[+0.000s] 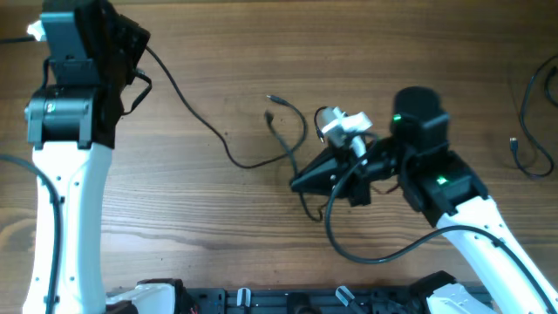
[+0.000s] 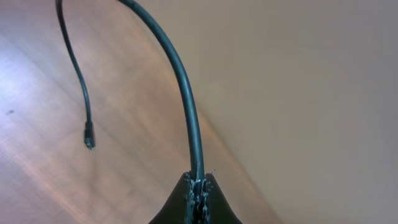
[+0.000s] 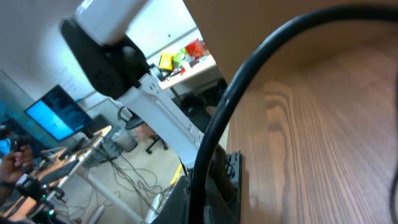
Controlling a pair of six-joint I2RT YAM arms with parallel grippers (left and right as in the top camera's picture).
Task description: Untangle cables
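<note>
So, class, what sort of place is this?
Probably a robotics lab: left arm and right arm over a wooden table, thin cables on it, a lit monitor and cluttered bench beyond.

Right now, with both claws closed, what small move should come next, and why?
Probably draw the right claw a little away from the left claw. Each seems shut on a black cable, and a slack loop lies between them.

Thin black cable snaking left to centre, plug end loose, another cable far right.
</note>
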